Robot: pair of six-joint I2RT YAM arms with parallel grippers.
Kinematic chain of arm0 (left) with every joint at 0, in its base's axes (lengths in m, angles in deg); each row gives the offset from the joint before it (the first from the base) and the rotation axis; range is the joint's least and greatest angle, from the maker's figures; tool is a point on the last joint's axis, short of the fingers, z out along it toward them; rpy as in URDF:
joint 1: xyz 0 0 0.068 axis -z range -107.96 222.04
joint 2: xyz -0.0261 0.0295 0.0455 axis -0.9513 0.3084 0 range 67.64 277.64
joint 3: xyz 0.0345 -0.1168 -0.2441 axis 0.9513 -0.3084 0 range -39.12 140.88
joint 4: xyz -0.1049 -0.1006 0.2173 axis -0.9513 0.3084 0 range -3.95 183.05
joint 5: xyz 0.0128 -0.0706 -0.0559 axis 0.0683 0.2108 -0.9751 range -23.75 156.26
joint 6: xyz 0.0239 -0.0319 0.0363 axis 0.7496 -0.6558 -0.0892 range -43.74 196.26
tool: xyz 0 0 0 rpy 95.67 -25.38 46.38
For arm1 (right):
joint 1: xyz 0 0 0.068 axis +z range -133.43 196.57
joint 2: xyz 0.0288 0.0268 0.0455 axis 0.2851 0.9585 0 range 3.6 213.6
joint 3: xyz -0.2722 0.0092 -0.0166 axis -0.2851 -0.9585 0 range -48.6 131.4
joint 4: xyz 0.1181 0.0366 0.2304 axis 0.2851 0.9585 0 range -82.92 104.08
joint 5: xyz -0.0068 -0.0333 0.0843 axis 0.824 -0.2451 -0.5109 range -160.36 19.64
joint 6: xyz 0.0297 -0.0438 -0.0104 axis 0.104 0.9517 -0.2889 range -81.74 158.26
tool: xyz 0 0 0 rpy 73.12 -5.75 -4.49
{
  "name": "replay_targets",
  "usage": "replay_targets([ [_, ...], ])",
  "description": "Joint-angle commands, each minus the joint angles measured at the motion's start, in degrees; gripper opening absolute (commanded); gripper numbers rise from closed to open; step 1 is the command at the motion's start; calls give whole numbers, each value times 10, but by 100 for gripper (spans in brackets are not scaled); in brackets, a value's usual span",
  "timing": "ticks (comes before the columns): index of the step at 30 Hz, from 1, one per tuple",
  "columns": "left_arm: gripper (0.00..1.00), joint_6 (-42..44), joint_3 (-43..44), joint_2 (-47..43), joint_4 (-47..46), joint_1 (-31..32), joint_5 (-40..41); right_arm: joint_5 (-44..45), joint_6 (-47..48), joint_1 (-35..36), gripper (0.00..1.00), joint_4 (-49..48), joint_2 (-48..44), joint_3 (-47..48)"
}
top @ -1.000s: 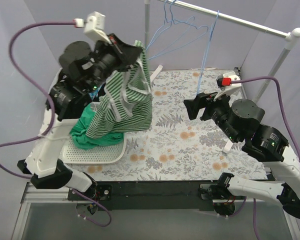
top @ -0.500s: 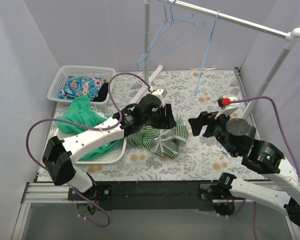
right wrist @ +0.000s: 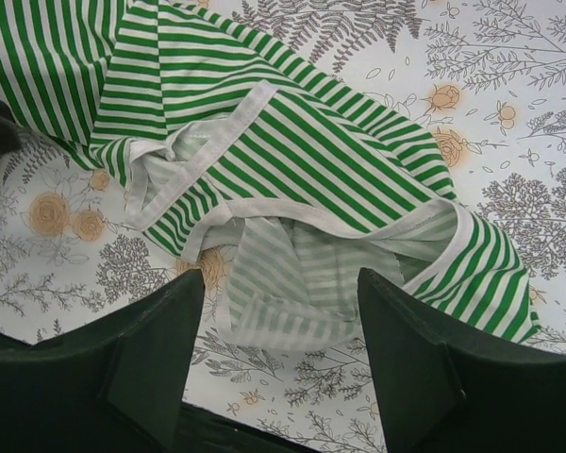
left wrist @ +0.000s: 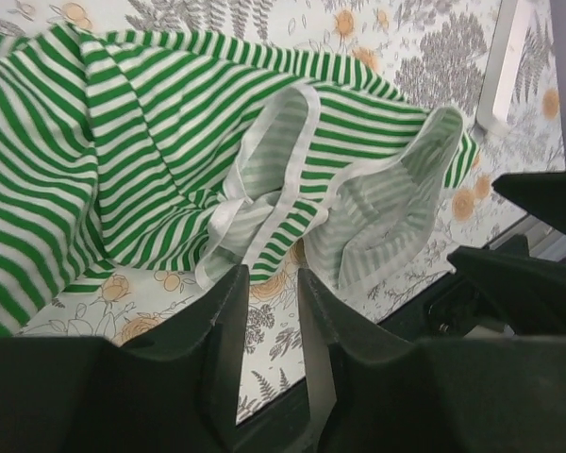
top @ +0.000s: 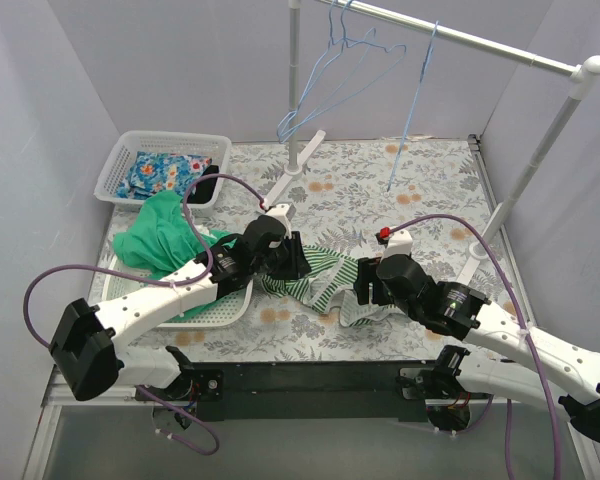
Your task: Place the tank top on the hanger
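The green-and-white striped tank top (top: 325, 275) lies crumpled on the flowered table cloth, between my two grippers. It fills the left wrist view (left wrist: 170, 142) and the right wrist view (right wrist: 292, 160), with its white-edged openings facing up. My left gripper (top: 285, 262) is low at the top's left side, its jaws (left wrist: 269, 274) a narrow gap apart with only table showing between them. My right gripper (top: 365, 285) is wide open and empty, hovering over the top's near right edge (right wrist: 281, 283). Light-blue wire hangers (top: 417, 100) hang on the rail at the back.
A white basket (top: 115, 172) with a blue flowered cloth stands at the back left. A plain green garment (top: 160, 240) lies over a white tray (top: 215, 308) at the left. The rail's post (top: 293, 90) and slanted right post (top: 540, 150) stand at the back.
My left arm has come down from high at the left and laid the tank top on the table, then drawn back a little. My right arm has lowered and moved left to the top.
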Motion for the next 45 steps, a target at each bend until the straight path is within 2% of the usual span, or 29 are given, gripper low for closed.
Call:
replay_targets([
  [1,26,42,9,51,-29,2,-76,18,-59,-11,73,-39,-19,-38],
  [5,36,65,33,102,-48,2,-109,-14,-119,-25,73,-28,-53,-79],
  [9,37,66,53,150,-67,2,-146,-30,-197,-25,72,10,-89,-108],
  [15,37,64,67,178,-71,4,-152,-53,-253,-27,72,20,-151,-159],
  [20,36,68,64,190,-64,6,-122,-69,-272,-27,72,-5,-136,-180],
  [32,33,62,62,216,-70,28,-106,-61,-288,-44,73,-135,-72,-223],
  [34,32,59,58,208,-70,32,-107,-51,-290,-48,69,-136,-71,-228],
  [37,31,63,48,195,-67,39,-91,-42,-280,-55,52,-127,-83,-236],
  [38,31,64,45,193,-64,39,-85,-41,-279,-57,39,-119,-87,-238],
  [40,30,68,43,194,-57,41,-65,-37,-272,-59,29,-106,-101,-236],
  [41,30,71,42,196,-51,41,-59,-36,-271,-60,21,-100,-105,-235],
  [45,34,77,33,192,-39,44,-25,-20,-264,-61,6,-47,-124,-216],
])
